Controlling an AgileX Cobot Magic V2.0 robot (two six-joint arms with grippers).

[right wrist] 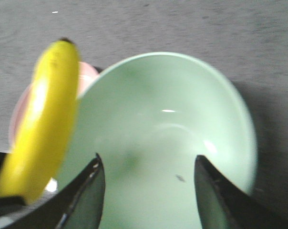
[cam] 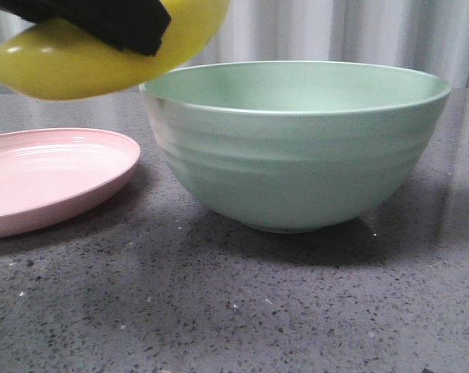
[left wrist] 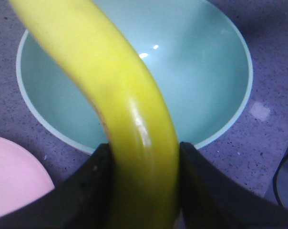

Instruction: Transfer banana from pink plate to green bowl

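While my left gripper [left wrist: 144, 191] is clamping the glossy yellow curved banana [left wrist: 110, 95] in the air beside the ridged mint-green bowl's [cam: 297, 155] near rim, I am aiming for its middle before releasing. My right gripper [right wrist: 149, 191] is hanging open, empty. Framing is cropping the pale pink plate [cam: 48, 179].

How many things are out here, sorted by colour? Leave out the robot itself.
Yellow: 1, the banana, held above the table in the left tool
Pink: 1, the pink plate
Green: 1, the green bowl
Total: 3
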